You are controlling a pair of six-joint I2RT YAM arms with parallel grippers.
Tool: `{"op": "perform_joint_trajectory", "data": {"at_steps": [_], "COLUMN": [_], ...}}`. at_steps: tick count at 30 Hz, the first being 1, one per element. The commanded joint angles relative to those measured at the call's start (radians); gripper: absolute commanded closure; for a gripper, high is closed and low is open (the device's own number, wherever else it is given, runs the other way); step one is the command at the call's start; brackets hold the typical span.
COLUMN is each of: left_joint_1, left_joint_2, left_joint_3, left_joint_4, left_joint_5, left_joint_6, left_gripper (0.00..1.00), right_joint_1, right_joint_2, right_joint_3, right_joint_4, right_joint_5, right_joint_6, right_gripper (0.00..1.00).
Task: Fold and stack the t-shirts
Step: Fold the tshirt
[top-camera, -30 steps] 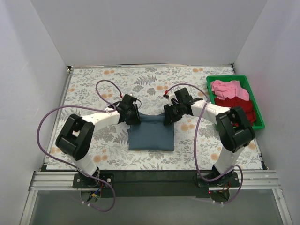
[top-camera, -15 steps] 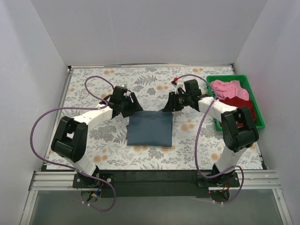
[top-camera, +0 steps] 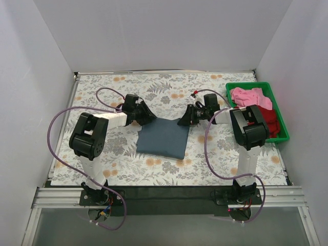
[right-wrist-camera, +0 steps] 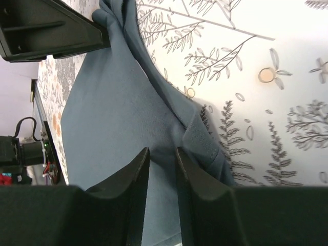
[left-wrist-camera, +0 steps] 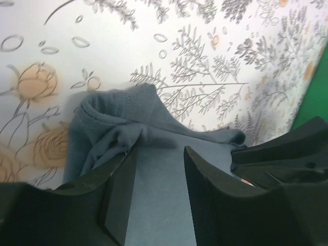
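Note:
The slate blue-grey t-shirt (top-camera: 161,138) lies folded into a rough square on the middle of the table. My left gripper (top-camera: 145,117) is low at its far left corner, jaws apart over the cloth (left-wrist-camera: 154,205), with the bunched collar edge (left-wrist-camera: 118,115) just ahead. My right gripper (top-camera: 184,119) is low at the far right corner, jaws narrowly apart over the cloth (right-wrist-camera: 118,113), beside a folded hem (right-wrist-camera: 205,143). The pink t-shirt (top-camera: 248,96) and the dark red t-shirt (top-camera: 266,119) lie crumpled in the bin.
The green plastic bin (top-camera: 281,128) stands at the right edge of the floral tablecloth (top-camera: 102,97). White walls close in the left, far and right sides. Purple cables loop off both arms.
Both grippers have stayed low at the shirt's far corners. The shirt's far edge has shifted slightly away and the square looks skewed.

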Motion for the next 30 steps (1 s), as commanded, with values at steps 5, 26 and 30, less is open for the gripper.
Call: {"op": "perform_joint_trajectory", "data": {"at_steps": [5, 26, 30], "left_joint_1": [0.015, -0.068, -0.068], "left_joint_2": [-0.095, -0.550, -0.421], "left_joint_3": [-0.013, -0.493, -0.487], "left_joint_4": [-0.056, -0.024, -0.024], "left_joint_5": [-0.017, 0.150, 0.163], "left_joint_6": [0.075, 0.015, -0.023], "left_gripper": [0.43, 0.31, 0.38], "right_joint_1": [-0.027, 0.403, 0.398], "right_joint_2": [-0.095, -0.141, -0.002], "right_joint_3": [0.000, -0.241, -0.247], "right_joint_4": [0.031, 0.247, 0.269], "right_joint_5": [-0.007, 0.007, 0.001], "right_joint_6": [0.014, 0.161, 0.152], "right_gripper": [0.70, 0.70, 0.77]}}
